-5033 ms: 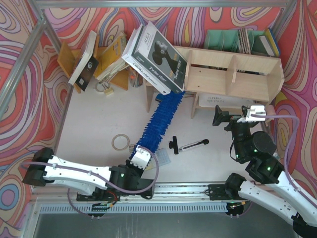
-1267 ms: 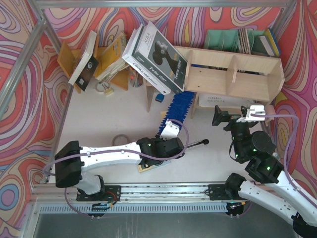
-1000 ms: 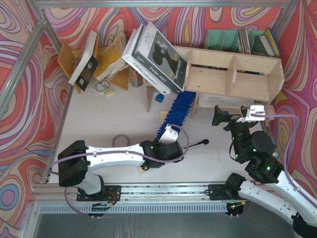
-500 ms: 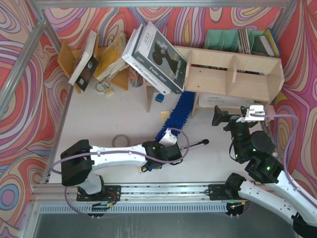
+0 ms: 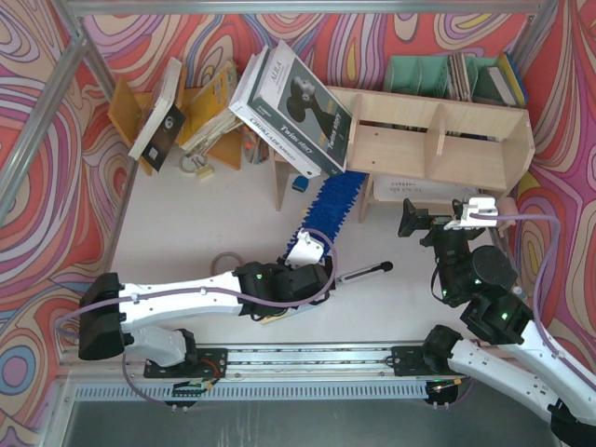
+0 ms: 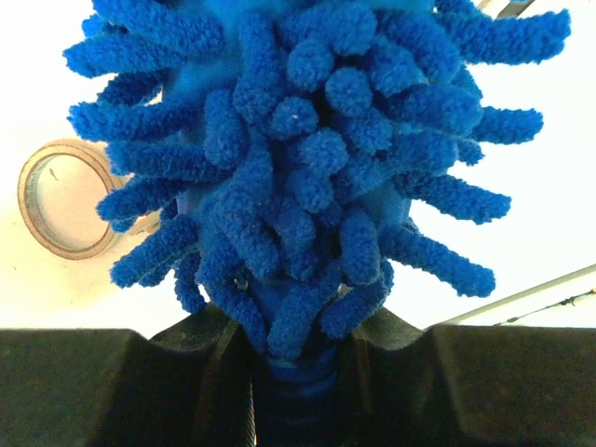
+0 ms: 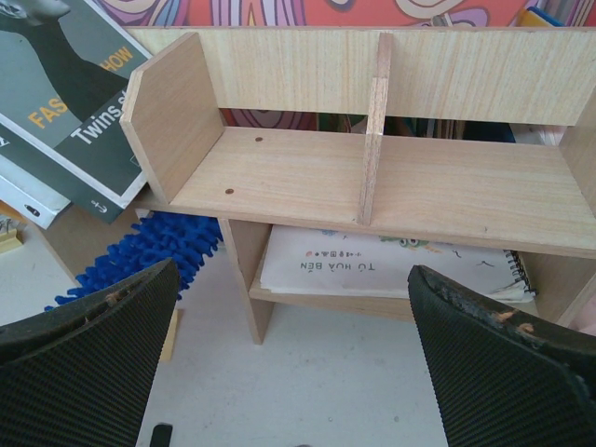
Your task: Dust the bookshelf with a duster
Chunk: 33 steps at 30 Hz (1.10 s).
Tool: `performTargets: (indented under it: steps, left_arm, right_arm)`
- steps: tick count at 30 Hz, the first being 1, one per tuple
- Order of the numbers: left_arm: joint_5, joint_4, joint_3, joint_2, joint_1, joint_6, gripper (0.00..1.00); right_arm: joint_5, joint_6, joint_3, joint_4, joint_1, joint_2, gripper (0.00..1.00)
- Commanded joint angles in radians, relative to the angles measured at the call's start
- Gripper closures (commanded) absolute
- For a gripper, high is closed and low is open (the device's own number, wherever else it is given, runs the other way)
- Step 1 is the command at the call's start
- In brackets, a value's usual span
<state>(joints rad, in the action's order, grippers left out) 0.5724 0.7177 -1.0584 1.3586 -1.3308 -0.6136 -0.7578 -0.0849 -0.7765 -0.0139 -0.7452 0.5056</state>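
Observation:
The pale plywood bookshelf (image 5: 438, 140) stands at the back right, and fills the right wrist view (image 7: 372, 177). The blue fluffy duster (image 5: 324, 207) lies slanting from my left gripper (image 5: 307, 251) up to the shelf's lower left compartment; its far end is hidden under the shelf and a big leaning book. In the left wrist view the duster (image 6: 298, 158) fills the frame and the jaws are shut on its blue handle. My right gripper (image 5: 416, 223) is open and empty in front of the shelf; the duster's head (image 7: 140, 251) shows at the left of its view.
A large black-and-white book (image 5: 293, 107) leans on the shelf's left end. An orange rack of leaning books (image 5: 177, 112) stands back left, green file holders (image 5: 447, 74) behind the shelf. A tape ring (image 5: 223, 265) and a black-and-silver rod (image 5: 363, 272) lie on the table. A booklet (image 7: 391, 265) lies in the lower tier.
My left gripper has drawn the duster to and fro under the shelf's left end, and over the last half second shifted slightly left and forward. The right arm has not moved.

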Motion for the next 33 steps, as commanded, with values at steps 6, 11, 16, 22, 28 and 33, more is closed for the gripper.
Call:
performTargets:
  steps: [6,11,16,22,28,33]
  left_arm:
    - [-0.127,0.03,0.044,0.119,-0.014,-0.008,1.0]
    - [-0.172,0.042,0.097,0.149,-0.022,-0.049,1.0]
    - [-0.135,0.044,0.074,0.136,-0.041,-0.05,1.0]
    - [-0.017,0.058,0.046,0.038,-0.103,-0.054,1.0]
    - [0.08,0.073,0.075,-0.072,-0.143,-0.097,1.0]
    - [0.046,0.054,0.112,-0.077,-0.145,-0.113,1.0]
  right_arm:
    - [-0.006,0.001,-0.012,0.0,0.0,0.003,0.01]
    - [-0.005,-0.001,-0.011,0.005,0.001,0.005,0.01]
    - [-0.006,0.0,-0.012,0.004,0.001,0.008,0.01]
    - [-0.008,0.002,-0.01,0.003,0.0,0.008,0.01]
    - [-0.006,0.004,-0.012,0.0,0.001,0.008,0.01]
    - [-0.005,0.006,-0.012,-0.001,0.001,0.01,0.01]
